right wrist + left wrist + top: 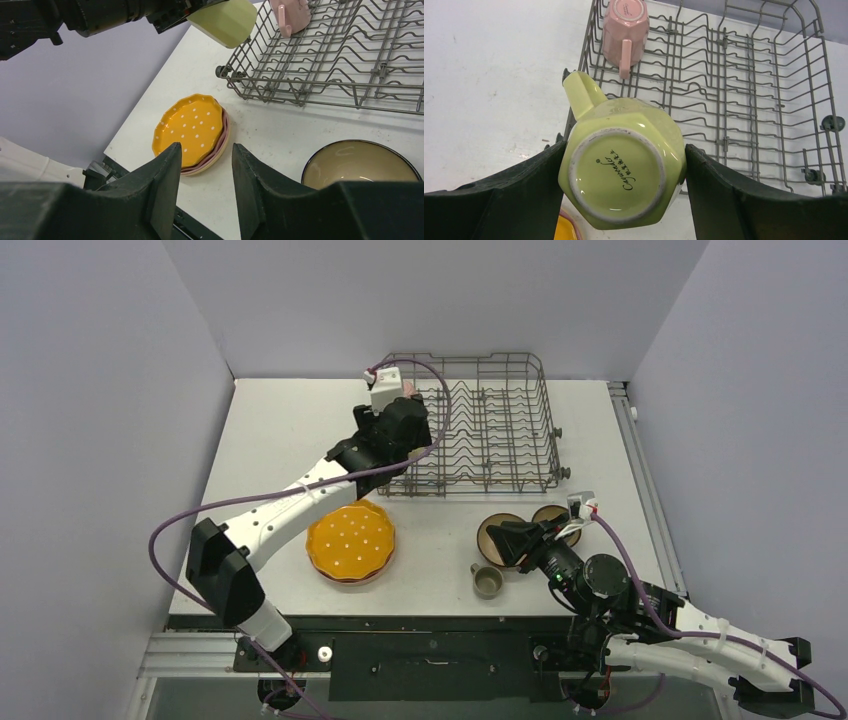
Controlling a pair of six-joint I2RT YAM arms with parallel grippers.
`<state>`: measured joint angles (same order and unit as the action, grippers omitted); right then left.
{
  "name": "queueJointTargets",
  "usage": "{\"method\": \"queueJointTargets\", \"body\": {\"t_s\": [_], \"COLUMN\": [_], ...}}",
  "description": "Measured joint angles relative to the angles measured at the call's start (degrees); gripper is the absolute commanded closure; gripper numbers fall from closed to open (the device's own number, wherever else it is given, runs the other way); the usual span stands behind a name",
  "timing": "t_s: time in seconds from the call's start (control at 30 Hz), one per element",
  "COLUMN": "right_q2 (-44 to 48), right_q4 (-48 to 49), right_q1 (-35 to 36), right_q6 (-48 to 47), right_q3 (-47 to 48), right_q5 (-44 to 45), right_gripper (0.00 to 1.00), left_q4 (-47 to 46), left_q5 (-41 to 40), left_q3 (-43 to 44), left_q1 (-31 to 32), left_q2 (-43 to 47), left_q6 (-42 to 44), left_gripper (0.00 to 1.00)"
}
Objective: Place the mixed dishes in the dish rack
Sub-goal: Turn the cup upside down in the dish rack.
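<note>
My left gripper (pixel 624 150) is shut on the pale yellow mug (pixel 624 170), its base facing the wrist camera and its handle pointing up-left. It hangs over the near-left corner of the dish rack (pixel 724 75). A pink mug (pixel 625 22) lies in the rack's far-left corner. On the table the orange white-dotted plate (pixel 350 540) rests on the pink plate (pixel 224 140). My right gripper (pixel 202 147) stands open and holds nothing, above the table beside two brown bowls (pixel 357 165) (pixel 550 514). The small grey-olive cup (pixel 487 582) stands near the front edge.
The wire rack (pixel 480 490) fills the back right of the white table (pixel 280 440). Grey walls close in the left, right and back. The left arm (pixel 290 505) stretches diagonally over the table's left half.
</note>
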<state>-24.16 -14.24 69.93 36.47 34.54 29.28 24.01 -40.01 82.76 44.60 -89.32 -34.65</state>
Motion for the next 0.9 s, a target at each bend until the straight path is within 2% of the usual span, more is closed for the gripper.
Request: {"method": "queueJointTargets", "body": {"t_s": [0.5,0.73,0.9], "right_q2": [0.0,0.0,0.0], "right_q4": [0.0,0.0,0.0], "right_q1": [-0.1,-0.1,-0.1], "right_q6": [-0.1,-0.1,-0.3], "right_q3": [0.2,0.2,0.2], "right_q5": [-0.2,-0.2,-0.3], "right_gripper": [0.62,0.62,0.62], "left_q4": [3.0,4.5,5.2], "left_q5": [-12.3,-13.7,-11.5], "left_q3": [13.9,19.3,21.2], "left_q1": [1.5,1.3,0.1], "left_q2": [-15.6,-22.0,-25.8], "left_q6": [2.1,2.3,2.3], "left_gripper": [1.0,1.0,1.0]}}
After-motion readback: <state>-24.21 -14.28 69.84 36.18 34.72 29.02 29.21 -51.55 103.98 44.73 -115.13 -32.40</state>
